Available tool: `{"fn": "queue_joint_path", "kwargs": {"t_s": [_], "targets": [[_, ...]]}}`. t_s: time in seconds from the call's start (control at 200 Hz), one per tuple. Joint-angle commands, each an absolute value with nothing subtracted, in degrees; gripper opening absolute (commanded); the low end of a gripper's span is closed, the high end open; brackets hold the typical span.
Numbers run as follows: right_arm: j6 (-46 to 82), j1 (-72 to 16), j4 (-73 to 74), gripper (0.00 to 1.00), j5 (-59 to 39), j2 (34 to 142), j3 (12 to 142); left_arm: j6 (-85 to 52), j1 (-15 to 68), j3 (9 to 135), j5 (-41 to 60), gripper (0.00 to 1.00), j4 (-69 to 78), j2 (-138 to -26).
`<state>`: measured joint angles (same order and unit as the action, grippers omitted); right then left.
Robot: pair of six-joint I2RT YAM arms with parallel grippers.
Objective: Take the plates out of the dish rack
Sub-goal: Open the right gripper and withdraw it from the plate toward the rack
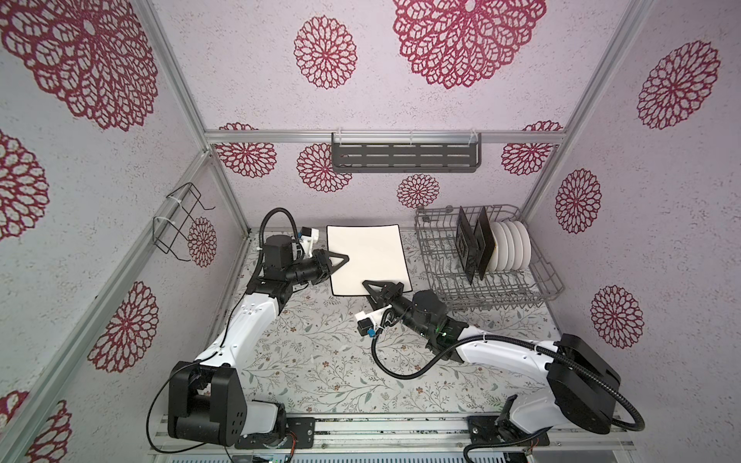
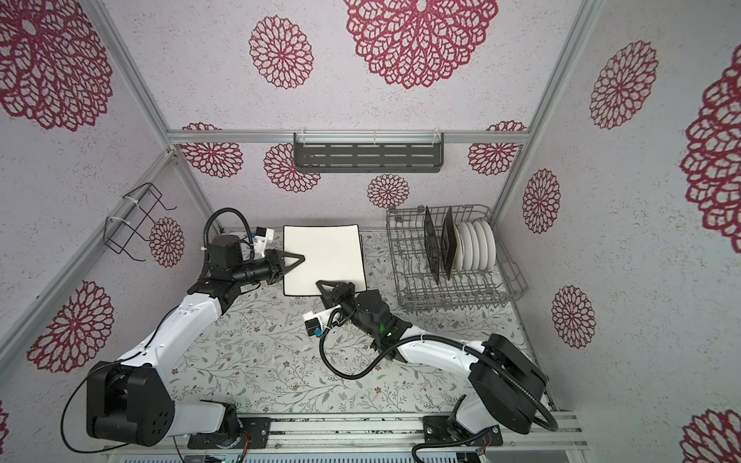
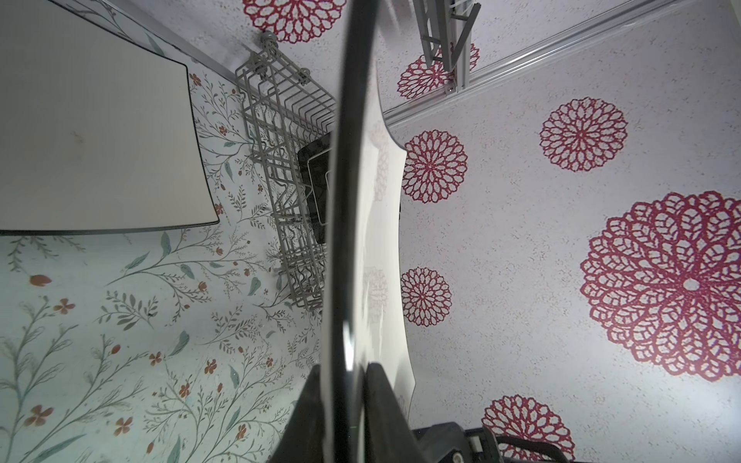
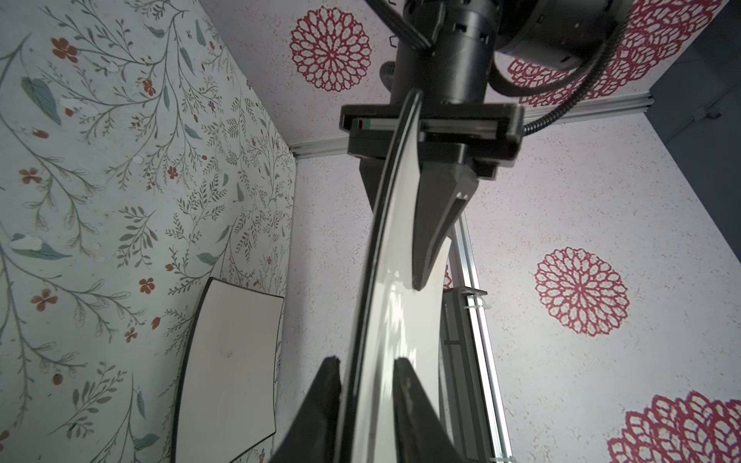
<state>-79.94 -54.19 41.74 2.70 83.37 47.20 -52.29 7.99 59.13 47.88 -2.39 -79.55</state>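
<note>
A cream rectangular plate with a thin dark edge hangs level above the table between both arms. My left gripper is shut on its left edge, the fingers tight against the rim. My right gripper straddles the near edge, open a little, with a narrow gap beside the rim. A second cream plate lies flat on the table underneath. The grey wire dish rack at the back right holds two black square plates upright and several round white plates behind them.
A dark slotted shelf hangs on the back wall. A small black wire holder is fixed to the left wall. The floral tabletop stretches in front of both arms.
</note>
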Motion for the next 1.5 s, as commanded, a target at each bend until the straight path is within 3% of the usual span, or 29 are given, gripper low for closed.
{"fn": "queue_joint_path", "kwargs": {"t_s": [0.0,0.07,0.19,0.415,0.51,0.6,0.806,1.011,1.246,1.496], "targets": [[-78.9,-52.6,58.5,0.36,4.3,80.8,49.3,-47.2,8.4,60.6,48.2,0.0,-2.2,-80.7],[-77.8,-52.1,59.1,0.45,4.2,80.9,48.6,-47.2,8.3,61.3,48.1,0.0,-2.1,-81.5],[-75.9,-50.9,58.8,0.4,3.8,81.3,47.9,-47.3,8.4,62.5,48.2,0.0,-1.9,-83.0],[-72.9,-49.4,60.4,0.61,3.4,82.6,46.1,-48.2,8.3,63.7,47.6,0.0,0.0,-85.2],[-70.3,-48.9,59.5,0.75,2.9,82.7,45.8,-48.6,8.4,64.5,47.3,0.0,0.9,-86.0],[-67.2,-48.2,55.2,0.99,-0.2,81.7,45.4,-48.9,8.3,65.6,47.1,0.0,1.7,-87.0],[-55.4,-46.3,41.8,0.99,-6.9,78.8,47.1,-50.2,8.4,67.8,47.4,0.0,4.3,-89.5],[-47.7,-44.8,40.9,0.99,-7.8,77.1,45.1,-51.1,8.3,69.0,47.1,0.0,6.4,-90.9],[-30.6,-41.4,37.4,0.99,-12.4,72.0,44.3,-52.5,8.3,69.3,46.9,0.0,8.9,-92.0],[-18.2,-39.6,27.7,0.99,-4.6,65.3,45.4,-52.6,8.1,69.3,46.4,0.0,10.8,-93.1]]}}
